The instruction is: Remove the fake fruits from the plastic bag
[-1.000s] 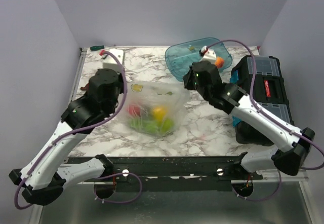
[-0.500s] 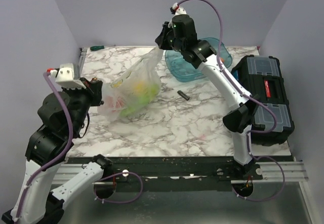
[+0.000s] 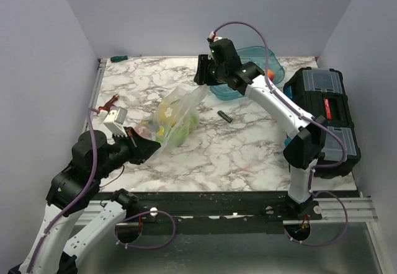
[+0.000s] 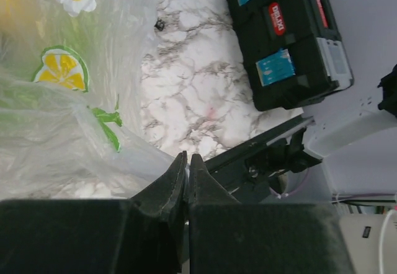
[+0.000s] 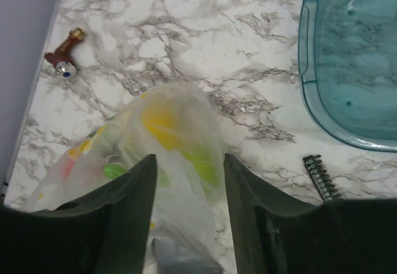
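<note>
Left pincer (image 4: 186,162) is pressed tight together, pinching a fold of the plastic bag (image 4: 74,106) right at its lower edge. My guess is that's the anchor grip: it holds one end so the bag can't slide around on the table (image 3: 248,144) while the other arm works on it.

Right pincer (image 5: 189,161) is spread, fingers well apart, with the crumpled far end of the bag sitting in the gap between them. It doesn't look clamped to me, though I can't tell whether the film brushes either finger.

The bag runs on a slant between the two, from the lower left of the top view up toward the middle. The fake fruits (image 3: 167,113) are bunched inside its belly, except an orange one in the teal tub, none out on the marble, so task-wise I'd call it barely begun. Which end is the mouth? Honestly can't tell.

View differences:
- **Left wrist cam:** the only one that shows the pinch itself, plus the lemon-slice print up close and the black toolbox (image 4: 285,38) at the upper right of its frame.
- **Right wrist cam:** shows the gap between its own fingers and a yellow and a green fruit through the film. It also catches the teal tub (image 5: 347,57) at upper right, a little black bit strip (image 5: 319,176) at lower right and a red-handled thing (image 5: 62,57) at upper left.
- **Top view:** the only one with both arms and the whole slant of the bag at once.
</note>
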You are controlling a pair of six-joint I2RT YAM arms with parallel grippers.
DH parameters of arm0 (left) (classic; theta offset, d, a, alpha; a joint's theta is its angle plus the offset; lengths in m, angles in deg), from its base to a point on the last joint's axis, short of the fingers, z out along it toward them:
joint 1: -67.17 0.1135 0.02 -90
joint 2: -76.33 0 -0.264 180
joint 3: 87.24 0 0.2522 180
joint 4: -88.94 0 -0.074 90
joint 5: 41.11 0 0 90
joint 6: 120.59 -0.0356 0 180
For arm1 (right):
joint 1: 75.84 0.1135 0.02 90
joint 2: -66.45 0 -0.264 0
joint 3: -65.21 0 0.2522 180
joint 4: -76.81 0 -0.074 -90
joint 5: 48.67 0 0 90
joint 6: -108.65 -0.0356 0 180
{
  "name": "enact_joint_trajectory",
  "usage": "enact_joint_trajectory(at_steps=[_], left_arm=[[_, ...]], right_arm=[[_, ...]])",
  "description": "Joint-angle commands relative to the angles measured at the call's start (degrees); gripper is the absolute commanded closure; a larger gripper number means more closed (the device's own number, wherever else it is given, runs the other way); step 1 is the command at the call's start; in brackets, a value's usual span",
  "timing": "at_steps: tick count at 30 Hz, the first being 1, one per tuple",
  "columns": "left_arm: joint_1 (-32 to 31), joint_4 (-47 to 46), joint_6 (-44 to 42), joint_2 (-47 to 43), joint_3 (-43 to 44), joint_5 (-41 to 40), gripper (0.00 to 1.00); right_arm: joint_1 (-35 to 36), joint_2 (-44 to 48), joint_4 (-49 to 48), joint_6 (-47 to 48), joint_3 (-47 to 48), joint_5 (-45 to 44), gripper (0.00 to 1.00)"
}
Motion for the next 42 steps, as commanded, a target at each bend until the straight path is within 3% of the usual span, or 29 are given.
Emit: enact_joint_trajectory(at_steps=[1,2,5,8,13,16,22,25,28,33,40,41,42], left_arm=[[-0.2,-2.3,4.4,-0.1,2.3,5.6,1.00],[-0.2,-3.3,5.4,-0.1,1.7,6.4,1.00],[-0.2,-4.5,8.9,0.4,-1.1,9.2,1.00],[-0.2,-8.3,12.8,-1.0,-6.3,11.2,1.00],[-0.2,-8.0,11.3,-0.4,-7.0,10.6,1.00],[-0.1,-5.8,9.0,1.5,-6.5,11.8,1.00],[-0.1,-7.2,9.9,0.7,-10.7,12.9,1.00],[-0.1,-7.3,10.1,0.3,-12.0,12.5,1.00],[-0.1,-6.8,9.5,0.2,-12.4,12.5,1.00],[-0.1,-3.5,6.4,0.6,-10.9,11.6,1.00],[-0.1,-0.2,0.9,0.5,-7.8,12.3,1.00],[-0.1,-0.3,-0.3,0.6,-7.2,13.1,0.98],[-0.1,-0.2,-1.5,0.5,-6.3,12.8,0.85]], right_arm=[[-0.3,8.6,4.5,-1.4,-0.1,-3.0,0.39],[-0.2,9.5,5.6,-2.8,-0.8,-3.2,0.26],[-0.2,12.2,9.1,-7.7,-2.3,-2.9,0.06],[-0.2,20.0,4.8,-13.0,-12.2,-2.3,0.00],[1.1,36.4,-16.0,-22.1,-38.5,5.3,0.00],[5.2,40.5,-26.5,-27.3,-51.0,8.8,0.00],[17.9,37.3,-32.9,-27.6,-54.2,-3.7,0.00],[19.8,33.1,-33.7,-30.2,-53.9,-4.9,0.00],[19.8,29.8,-33.7,-32.4,-54.4,-5.8,0.14],[19.9,28.0,-37.7,-31.9,-57.3,-5.0,0.27],[20.4,31.1,-43.7,-33.5,-64.5,-2.0,0.80],[20.5,31.5,-44.7,-33.1,-65.7,-1.5,0.85],[20.7,32.2,-45.6,-32.8,-66.8,-1.7,0.89]])
